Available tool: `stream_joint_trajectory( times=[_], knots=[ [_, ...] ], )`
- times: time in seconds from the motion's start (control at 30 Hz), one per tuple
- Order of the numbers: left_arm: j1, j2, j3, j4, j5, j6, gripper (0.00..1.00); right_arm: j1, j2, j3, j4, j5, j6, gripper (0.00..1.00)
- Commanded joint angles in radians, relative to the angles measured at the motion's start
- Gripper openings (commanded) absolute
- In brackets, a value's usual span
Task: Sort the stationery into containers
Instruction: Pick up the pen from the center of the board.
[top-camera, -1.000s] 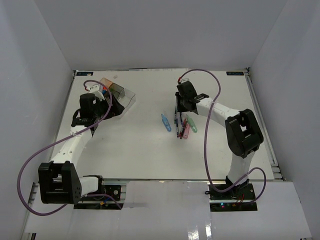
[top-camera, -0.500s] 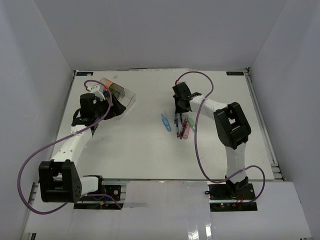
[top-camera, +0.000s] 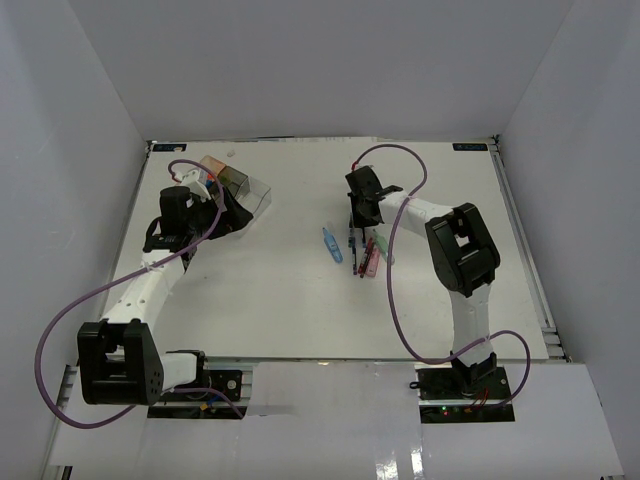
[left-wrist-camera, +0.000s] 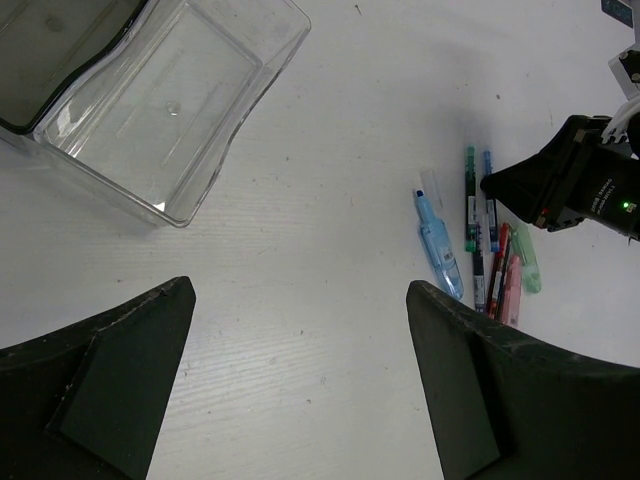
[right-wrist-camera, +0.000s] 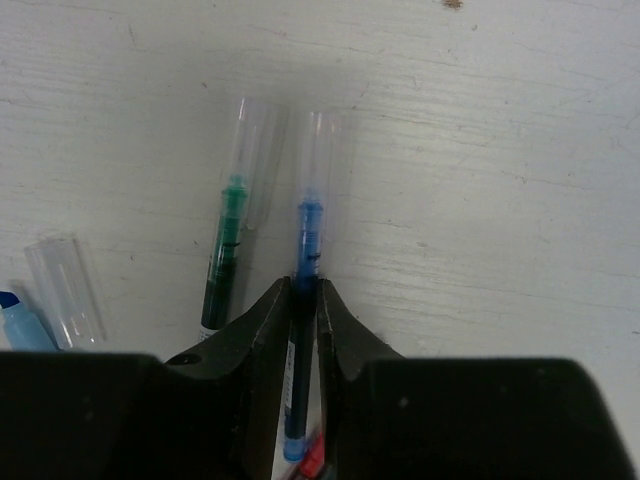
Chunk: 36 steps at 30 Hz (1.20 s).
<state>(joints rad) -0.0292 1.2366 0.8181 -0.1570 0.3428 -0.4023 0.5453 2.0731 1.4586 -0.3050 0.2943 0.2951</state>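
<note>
At the left of the desk (top-camera: 280, 300), near its far edge, the organiser tray (top-camera: 243, 186) is set at a slant. Its amber compartment (top-camera: 212, 165) is farthest back, a smoky grey one (top-camera: 233, 180) adjoins it, and a clear one (left-wrist-camera: 165, 105) is turned towards the middle of the desk. The left fingers (left-wrist-camera: 110, 385) are held just beside the tray, released and spread wide, and nothing is grasped by them.

The loose stationery is gathered right of centre, well apart from the tray. Leftmost is a pastel blue highlighter (left-wrist-camera: 438, 245), lying a little apart from the rest, with a clear cap (right-wrist-camera: 65, 290) seen just beside its blue tip. Next to it a green pen (right-wrist-camera: 228, 250) and a blue pen (right-wrist-camera: 308, 215) lie side by side and nearly parallel, their clear caps pointing to the far edge. Nearer the arms, red pens (left-wrist-camera: 497, 270), a pink highlighter (left-wrist-camera: 512, 292) and a mint highlighter (left-wrist-camera: 527, 270) are bunched together – where exactly they touch cannot be told.

The right fingers (right-wrist-camera: 255, 345) are lowered over this cluster and clenched on the barrel of the blue pen, one finger pressed to each side, while the pen lies flat on the desk. The green pen is found just beside the outer face of one finger; whether it is touched cannot be told.
</note>
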Motion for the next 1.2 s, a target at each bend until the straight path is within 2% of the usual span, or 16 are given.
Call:
stream_joint_trajectory(
  times=[0.0, 0.03, 0.13, 0.37, 0.5, 0.73, 0.87, 1.0, 1.17],
  knots=[
    [-0.003, -0.002, 0.029, 0.011, 0.019, -0.006, 0.98, -0.001, 0.018, 0.028, -0.005, 0.016, 0.001, 0.21],
    [-0.005, 0.0, 0.029, 0.011, 0.021, -0.006, 0.98, -0.002, 0.016, 0.031, -0.005, 0.013, -0.001, 0.17],
    [-0.003, -0.003, 0.03, 0.013, 0.028, -0.018, 0.98, -0.001, 0.002, 0.04, -0.005, 0.009, -0.007, 0.14],
    [-0.014, -0.012, 0.065, 0.002, 0.128, -0.114, 0.98, -0.001, -0.141, 0.042, 0.003, -0.021, -0.024, 0.14],
    [-0.06, -0.031, 0.088, 0.011, 0.125, -0.176, 0.98, 0.013, -0.275, -0.056, 0.079, -0.124, -0.025, 0.14],
    [-0.303, -0.005, 0.173, 0.06, -0.042, -0.257, 0.98, 0.053, -0.504, -0.275, 0.291, -0.352, 0.01, 0.15],
    [-0.389, 0.058, 0.228, 0.117, -0.12, -0.302, 0.95, 0.087, -0.629, -0.386, 0.456, -0.44, 0.024, 0.16],
    [-0.474, 0.118, 0.28, 0.149, -0.182, -0.328, 0.93, 0.11, -0.688, -0.446, 0.521, -0.477, 0.027, 0.16],
    [-0.56, 0.175, 0.329, 0.149, -0.243, -0.334, 0.83, 0.113, -0.734, -0.504, 0.586, -0.495, 0.052, 0.16]
  ],
)
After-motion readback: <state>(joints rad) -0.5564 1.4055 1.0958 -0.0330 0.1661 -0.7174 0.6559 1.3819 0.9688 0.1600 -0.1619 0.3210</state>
